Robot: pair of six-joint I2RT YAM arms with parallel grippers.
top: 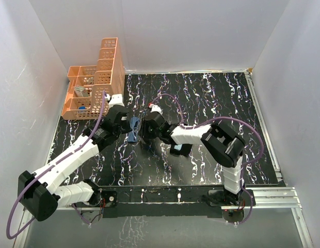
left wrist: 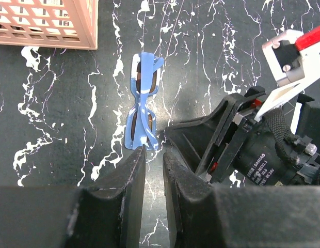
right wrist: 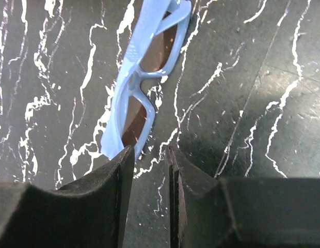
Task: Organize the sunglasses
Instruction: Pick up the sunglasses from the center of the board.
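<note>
The left pincer [left wrist: 154, 152] and right pincer [right wrist: 149, 150] crowd sunglasses [left wrist: 143, 103].

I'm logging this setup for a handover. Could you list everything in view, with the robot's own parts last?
Sunglasses: one, blue, folded, lying on the table between the two grippers.
Basket: one, orange, compartmented, far-left corner of the table.
Small items: a few, grey and blue, in the basket's compartments; too small to identify.
Dark object: one, black, on the table under the right forearm; mostly hidden.
Table: one, black with white marbling.
Left gripper: one, black, jaws slightly apart, tips well above the table.
Right gripper: one, black, jaws slightly apart, tips beside the sunglasses.
</note>
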